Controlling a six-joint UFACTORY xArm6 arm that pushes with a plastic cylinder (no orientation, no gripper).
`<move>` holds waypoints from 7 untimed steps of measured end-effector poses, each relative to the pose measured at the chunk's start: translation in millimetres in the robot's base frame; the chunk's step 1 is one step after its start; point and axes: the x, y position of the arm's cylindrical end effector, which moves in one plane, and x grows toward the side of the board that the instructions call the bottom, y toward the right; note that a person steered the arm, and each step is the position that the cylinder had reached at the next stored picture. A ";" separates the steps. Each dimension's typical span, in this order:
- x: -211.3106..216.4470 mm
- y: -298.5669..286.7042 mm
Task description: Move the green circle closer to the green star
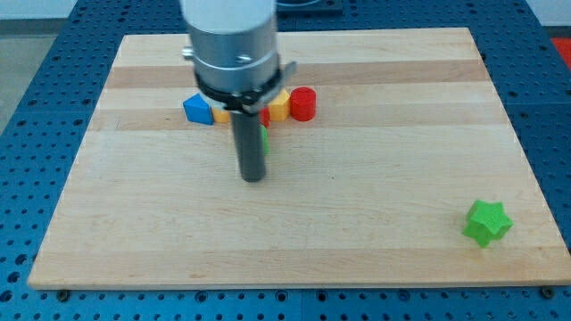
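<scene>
The green star [487, 222] lies near the view's bottom right corner of the wooden board [357, 205]. The green circle [265, 141] is almost wholly hidden behind my rod; only a green sliver shows at the rod's right edge. My tip [253, 177] rests on the board just below that sliver, in the left half of the view, far from the green star.
Above the rod a row of blocks lies on the board: a blue block [197, 109] at the left, a yellow block [279, 105] and a red cylinder [303, 103] at the right. Other blocks of the row are hidden by the arm.
</scene>
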 end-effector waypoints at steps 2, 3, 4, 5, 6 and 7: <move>-46.1 -22.3; -47.9 -5.2; -47.9 13.0; -47.9 34.3; -47.9 57.9; -45.1 81.3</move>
